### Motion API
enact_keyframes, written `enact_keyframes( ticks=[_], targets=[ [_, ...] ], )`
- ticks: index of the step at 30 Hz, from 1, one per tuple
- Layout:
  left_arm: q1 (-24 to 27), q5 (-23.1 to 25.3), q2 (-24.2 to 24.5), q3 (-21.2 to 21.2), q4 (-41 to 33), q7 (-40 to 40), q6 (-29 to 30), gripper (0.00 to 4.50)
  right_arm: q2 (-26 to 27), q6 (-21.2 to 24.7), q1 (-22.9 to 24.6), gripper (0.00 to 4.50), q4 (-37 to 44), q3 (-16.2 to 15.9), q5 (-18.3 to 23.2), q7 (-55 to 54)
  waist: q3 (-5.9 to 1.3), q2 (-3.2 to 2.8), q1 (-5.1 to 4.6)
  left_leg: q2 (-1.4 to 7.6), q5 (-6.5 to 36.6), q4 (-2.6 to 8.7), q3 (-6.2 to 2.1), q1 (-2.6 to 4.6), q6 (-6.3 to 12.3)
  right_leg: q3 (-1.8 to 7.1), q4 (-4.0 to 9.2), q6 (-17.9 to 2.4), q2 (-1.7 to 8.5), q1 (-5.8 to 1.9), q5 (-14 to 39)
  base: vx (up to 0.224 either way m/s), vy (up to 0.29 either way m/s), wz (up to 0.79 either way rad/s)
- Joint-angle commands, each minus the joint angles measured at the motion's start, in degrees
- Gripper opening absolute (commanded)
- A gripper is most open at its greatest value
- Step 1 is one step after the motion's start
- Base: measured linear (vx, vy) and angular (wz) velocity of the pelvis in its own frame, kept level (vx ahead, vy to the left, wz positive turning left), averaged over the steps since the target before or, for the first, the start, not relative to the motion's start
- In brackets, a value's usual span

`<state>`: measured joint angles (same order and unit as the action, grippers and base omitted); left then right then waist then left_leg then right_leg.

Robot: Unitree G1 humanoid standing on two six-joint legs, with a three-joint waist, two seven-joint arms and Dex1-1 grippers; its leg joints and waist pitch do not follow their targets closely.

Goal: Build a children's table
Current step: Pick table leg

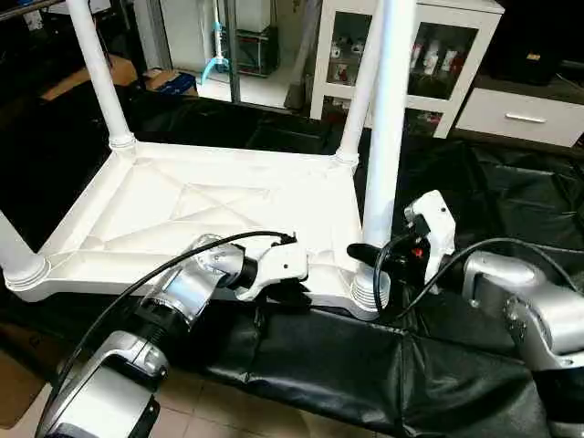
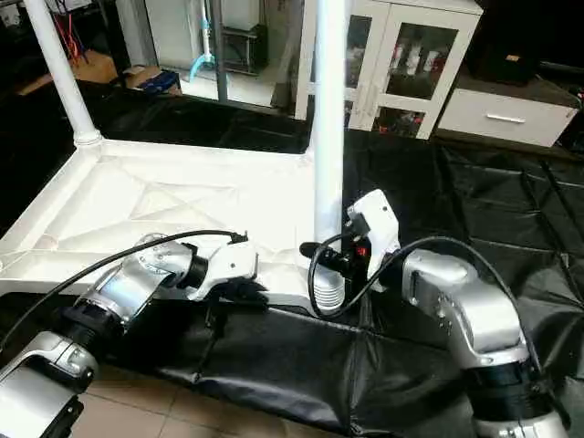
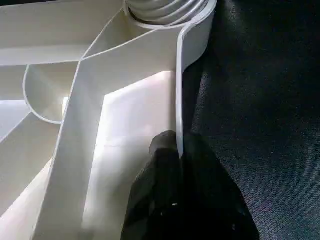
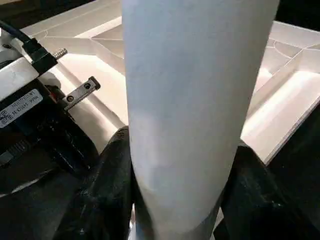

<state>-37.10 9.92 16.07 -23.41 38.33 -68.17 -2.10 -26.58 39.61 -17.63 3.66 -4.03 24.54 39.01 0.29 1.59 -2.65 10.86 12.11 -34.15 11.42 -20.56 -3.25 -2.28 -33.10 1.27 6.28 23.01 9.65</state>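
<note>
The white tabletop (image 1: 182,210) lies upside down on a black sheet, ribbed underside up. White tube legs stand in its corner sockets: far left (image 1: 96,64), far right (image 1: 360,91), near left (image 1: 14,251) and near right (image 1: 388,137). My left gripper (image 1: 292,290) is shut on the near rim (image 3: 181,75) of the tabletop, one finger (image 3: 160,165) inside the rim and one outside. My right gripper (image 1: 370,255) is shut around the near right leg (image 4: 185,90) just above its socket, with a black finger (image 4: 107,185) on each side of the tube.
The black sheet (image 1: 347,356) covers the work table under the tabletop and stretches right. A white glass-door cabinet (image 1: 429,55) and a white drawer unit (image 1: 525,114) stand behind. A cardboard box (image 1: 82,78) lies far left. Tiled floor (image 1: 228,411) shows near my left arm.
</note>
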Motion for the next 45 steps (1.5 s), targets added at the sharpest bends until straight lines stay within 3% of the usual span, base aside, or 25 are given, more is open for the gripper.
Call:
enact_keyframes(
  ticks=[1, 9, 15, 17, 22, 30, 35, 40, 42, 45],
  targets=[
    [2.5, 0.5, -0.5, -1.6, 1.7, 0.2, 0.7, 0.0, 0.4, 1.3, 2.5, 1.84, -3.5, 0.2, -1.2, -1.9, -1.47, 0.58, -0.15, 2.13, 19.4, 4.98, -1.17, 0.03, 0.31, 1.42, 4.56, -9.4, 1.51, -1.25, 22.5, 0.0, 0.0, 0.0],
    [2.1, 0.6, -0.6, -1.4, 2.0, 0.5, 0.9, 0.0, 2.7, -1.0, 5.5, 1.84, -3.7, 6.8, 1.7, -4.3, -1.41, 0.36, -0.35, 2.14, 21.2, 5.18, -1.29, 0.17, 0.07, 1.42, 4.81, -9.2, 1.45, -0.99, 23.3, 0.0, 0.0, 0.0],
    [2.0, 0.5, -0.7, -1.4, 2.0, 0.8, 0.9, 0.0, 4.7, -2.4, 8.7, 1.84, -2.4, 8.8, 2.9, -5.3, -1.33, 0.33, -0.23, 2.21, 22.4, 5.27, -1.27, 0.41, -0.13, 1.51, 5.09, -8.6, 1.5, -0.62, 24.6, 0.0, 0.0, 0.0],
    [2.0, 0.5, -0.7, -1.4, 2.0, 0.9, 0.9, 0.0, 5.2, -3.3, 10.3, 1.84, -1.1, 8.7, 3.1, -5.3, -1.38, 0.42, -0.31, 2.19, 21.8, 5.37, -1.35, 0.09, -0.04, 1.48, 4.97, -8.5, 1.51, -0.92, 24.1, 0.0, 0.0, 0.0],
    [2.2, 0.5, -0.7, -1.4, 1.8, 1.0, 1.0, 0.0, 6.0, -5.6, 13.9, 1.84, 1.4, 8.2, 2.5, -4.8, -1.15, 0.4, -0.3, 2.25, 23.6, 5.53, -1.48, 0.2, -0.18, 1.54, 5.35, -7.3, 1.64, -0.57, 27.3, 0.0, 0.0, 0.0],
    [2.0, 0.6, -0.6, -1.3, 2.1, 1.3, 0.9, 0.0, 5.8, -8.8, 17.0, 1.84, 3.4, 6.8, 0.7, -5.0, -1.02, 0.39, -0.35, 2.28, 24.3, 5.72, -1.57, 0.12, -0.3, 1.63, 5.46, -6.8, 1.59, -0.43, 27.5, 0.0, 0.0, 0.0],
    [2.0, 0.7, -0.6, -1.3, 2.0, 1.4, 0.9, 0.0, 4.0, -9.5, 16.3, 1.84, 2.9, 3.3, -3.2, -5.4, -0.84, 0.38, -0.59, 2.26, 25.7, 5.9, -1.81, -0.03, -0.73, 1.55, 5.59, -6.0, 1.68, -0.45, 29.8, 0.0, 0.0, 0.0],
    [2.2, 0.8, -0.5, -1.3, 1.8, 1.5, 1.1, 0.0, 2.0, -8.2, 16.1, 1.84, 2.4, -0.6, -5.6, -4.9, -0.63, 0.51, -0.96, 2.24, 28.1, 5.97, -2.08, 0.23, -1.06, 1.5, 6.19, -4.3, 1.74, 0.07, 34.0, 0.0, 0.0, 0.0],
    [2.3, 0.9, -0.4, -1.3, 1.8, 1.7, 1.0, 0.0, 1.8, -8.7, 16.5, 1.84, 2.0, -1.2, -6.3, -4.8, -0.68, 0.54, -1.09, 2.28, 28.6, 6.12, -2.25, 0.27, -1.18, 1.42, 6.16, -4.3, 1.78, -0.05, 33.7, 0.0, 0.0, 0.0],
    [2.5, 0.9, -0.2, -1.2, 1.6, 1.8, 1.2, 0.0, 2.2, -9.2, 17.1, 1.84, 1.6, -0.9, -6.2, -4.8, -0.81, 0.67, -1.45, 2.36, 28.0, 6.36, -2.17, 0.18, -1.13, 1.46, 6.01, -5.5, 1.63, -0.27, 29.3, 0.0, 0.0, 0.0]
  ],
)
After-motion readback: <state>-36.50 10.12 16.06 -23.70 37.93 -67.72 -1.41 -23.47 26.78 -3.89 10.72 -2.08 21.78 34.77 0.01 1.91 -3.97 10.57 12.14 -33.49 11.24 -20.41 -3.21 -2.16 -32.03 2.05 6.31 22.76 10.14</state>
